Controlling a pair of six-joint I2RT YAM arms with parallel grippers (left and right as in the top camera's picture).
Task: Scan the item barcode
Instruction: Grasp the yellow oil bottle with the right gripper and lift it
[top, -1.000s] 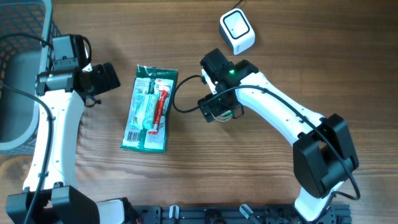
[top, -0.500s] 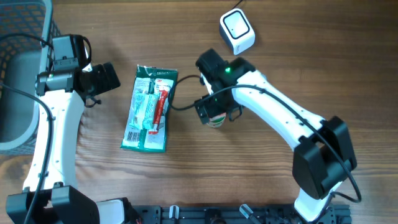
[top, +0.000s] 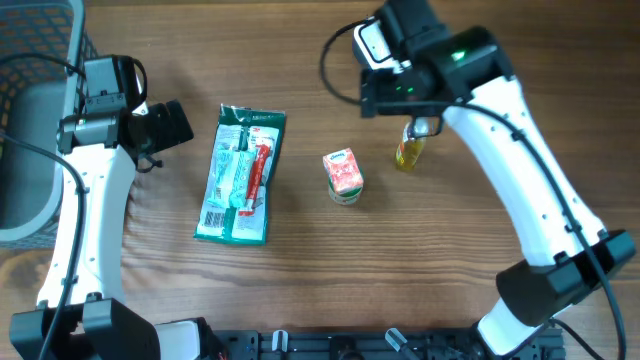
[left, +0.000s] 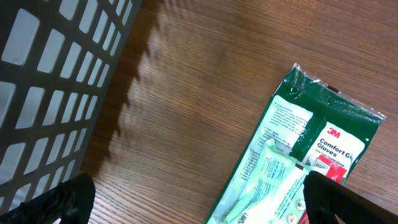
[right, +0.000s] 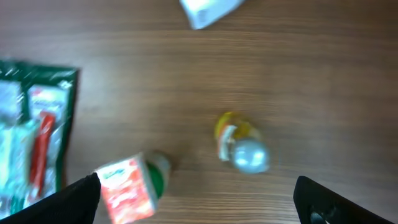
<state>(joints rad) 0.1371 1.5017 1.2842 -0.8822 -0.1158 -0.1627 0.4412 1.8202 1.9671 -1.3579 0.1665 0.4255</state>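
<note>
Surface (top: 300, 290) of brown wood carries several loose things. Basket (top: 30, 120), grey and gridded, sits at the far left. Left jaws stand wide open and empty between it and the pack (top: 240, 175).

That pack, a flat green bag of gloves, lies face up, and a striped patch at its near left corner may be a barcode. It should be light, floppy and slick, so pinching 1 long edge looks safer than taking the middle.

Scanner (top: 368, 42), a small white box, sits at the far edge, half hidden under the right arm.

Carton (top: 343, 172), red and white, is apart from the pack and near the bottle (top: 408, 152). It would be light and stiff but crushable, best taken across 2 flat sides.

The bottle is yellow with a silver cap. It is the smallest thing, probably hard, round and prone to roll or slip, so a grip across its body suits it.

Right jaws hang open and empty above the bottle, touching nothing. Which item is meant, I cannot tell.
</note>
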